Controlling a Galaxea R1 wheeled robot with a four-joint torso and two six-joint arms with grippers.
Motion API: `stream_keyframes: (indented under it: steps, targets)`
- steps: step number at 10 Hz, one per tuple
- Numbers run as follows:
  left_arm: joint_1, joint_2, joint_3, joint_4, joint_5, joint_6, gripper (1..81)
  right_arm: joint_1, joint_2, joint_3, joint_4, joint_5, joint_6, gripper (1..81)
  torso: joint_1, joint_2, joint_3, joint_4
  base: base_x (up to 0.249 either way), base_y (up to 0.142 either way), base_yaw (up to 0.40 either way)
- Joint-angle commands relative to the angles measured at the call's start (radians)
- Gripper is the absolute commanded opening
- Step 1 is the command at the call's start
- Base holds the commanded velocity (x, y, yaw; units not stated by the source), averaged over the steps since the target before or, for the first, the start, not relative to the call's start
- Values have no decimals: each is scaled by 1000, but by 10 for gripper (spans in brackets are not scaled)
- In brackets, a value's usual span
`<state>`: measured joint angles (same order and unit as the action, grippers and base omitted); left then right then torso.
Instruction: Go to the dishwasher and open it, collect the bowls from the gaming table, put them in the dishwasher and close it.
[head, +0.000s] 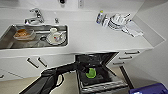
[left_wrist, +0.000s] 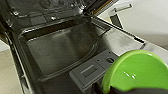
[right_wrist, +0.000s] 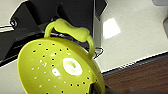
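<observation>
Head view: our left gripper (head: 88, 71) holds a lime bowl (head: 91, 73) over the open dishwasher (head: 100, 80). Our right clamps a perforated lime bowl (right_wrist: 60, 67). Next, we judge, comes racking.

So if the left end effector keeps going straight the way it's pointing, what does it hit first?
Most likely the open dishwasher: the left end effector, carrying a green bowl, points down over the lowered door's inner panel. Depth is unclear, so it could be the rack behind instead.

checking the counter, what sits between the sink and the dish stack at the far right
In the head view, the sink and the dish stack are separated by bare white counter, then a small bottle.
</observation>
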<state>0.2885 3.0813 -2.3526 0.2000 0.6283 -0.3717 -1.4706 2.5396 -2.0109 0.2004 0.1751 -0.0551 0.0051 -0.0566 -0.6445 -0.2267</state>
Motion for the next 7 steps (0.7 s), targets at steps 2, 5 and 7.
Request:
stream_keyframes:
  steps: [2,5,7]
  targets:
    - [-133,73,7,1,21,-1,10,-14,-37,12,-3,-83,3,10,0,0,0,0,0,0,0]
    - [-133,87,7,1,22,-1,10,-14,-37,12,-3,-83,3,10,0,0,0,-22,0,0,0]
    - [-131,87,7,1,22,-1,10,-14,-37,12,-3,-83,3,10,0,0,0,-60,0,0,0]
